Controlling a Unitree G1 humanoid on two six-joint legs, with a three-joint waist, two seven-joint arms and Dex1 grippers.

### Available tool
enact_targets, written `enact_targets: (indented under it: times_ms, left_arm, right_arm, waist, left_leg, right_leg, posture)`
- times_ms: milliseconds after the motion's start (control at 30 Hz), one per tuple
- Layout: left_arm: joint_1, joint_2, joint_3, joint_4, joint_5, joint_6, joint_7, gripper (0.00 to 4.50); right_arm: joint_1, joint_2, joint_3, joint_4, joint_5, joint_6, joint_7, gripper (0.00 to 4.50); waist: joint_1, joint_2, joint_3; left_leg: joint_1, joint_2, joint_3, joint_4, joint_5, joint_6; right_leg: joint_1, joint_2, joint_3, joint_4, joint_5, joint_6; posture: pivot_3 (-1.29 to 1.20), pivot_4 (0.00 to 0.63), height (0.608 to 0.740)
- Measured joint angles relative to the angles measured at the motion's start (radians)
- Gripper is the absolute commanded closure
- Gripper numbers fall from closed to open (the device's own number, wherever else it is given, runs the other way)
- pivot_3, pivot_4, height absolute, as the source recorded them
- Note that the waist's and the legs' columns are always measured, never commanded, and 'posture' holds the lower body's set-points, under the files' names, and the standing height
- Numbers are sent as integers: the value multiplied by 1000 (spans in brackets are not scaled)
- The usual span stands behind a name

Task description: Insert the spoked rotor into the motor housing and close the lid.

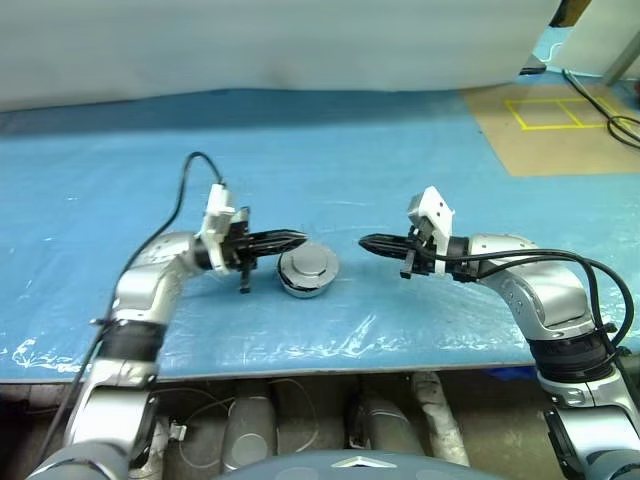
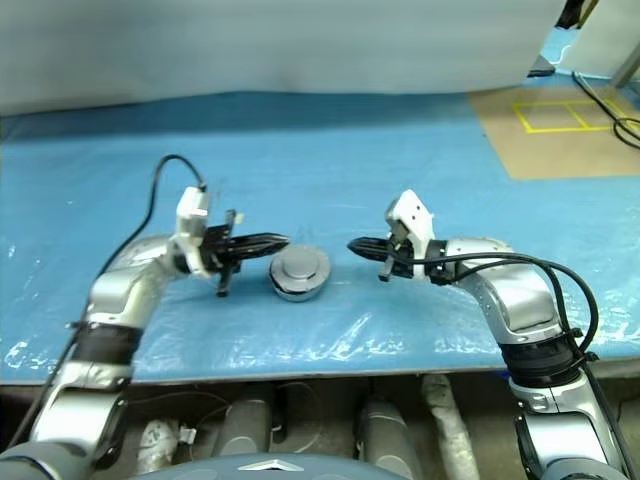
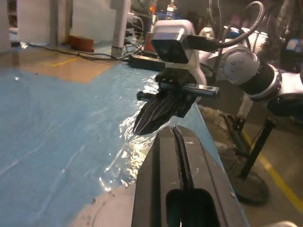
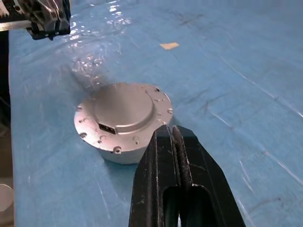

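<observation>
Plain grey round metal lid [image 4: 124, 109] is seated on grey motor housing [image 4: 116, 150], so left claw [image 1: 296, 239] and right claw [image 1: 368, 243] are held shut, empty, either side.

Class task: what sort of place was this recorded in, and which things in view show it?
Probably a robotics lab or workshop: a work table under blue sheeting, yellow tape squares on the table top, and trailing cables.

You find no readable text, label, brand or number on anything here; yellow taped square outline [image 1: 548, 113] on brown table top carries no writing.
</observation>
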Motion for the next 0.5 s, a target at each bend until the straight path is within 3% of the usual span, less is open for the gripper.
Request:
enact_targets:
  times_ms: [100, 467, 500]
  left_arm:
    - [116, 73, 25, -28, 29, -43, -3, 4500]
    - [323, 70, 77, -15, 134, -301, 106, 4500]
    - [339, 67, 75, -16, 141, -313, 109, 4500]
  right_arm:
    - [-1, 5, 43, 2, -10, -12, 7, 3930]
    - [-123, 99, 194, 215, -105, -150, 84, 111]
    - [-129, 107, 204, 230, -113, -160, 90, 48]
  waist:
    - [2, 2, 1]
    - [1, 2, 1]
    - [1, 2, 1]
  left_leg:
    - [0, 0, 0, -1, 0, 0]
    - [1, 1, 0, -1, 0, 0]
    - [1, 1, 0, -2, 0, 0]
  right_leg:
    - [0, 0, 0, -2, 0, 0]
    - [5, 1, 0, -10, 1, 2]
    - [5, 1, 0, -10, 1, 2]
  posture:
    - [0, 150, 740]
    - [0, 150, 740]
    - [0, 150, 740]
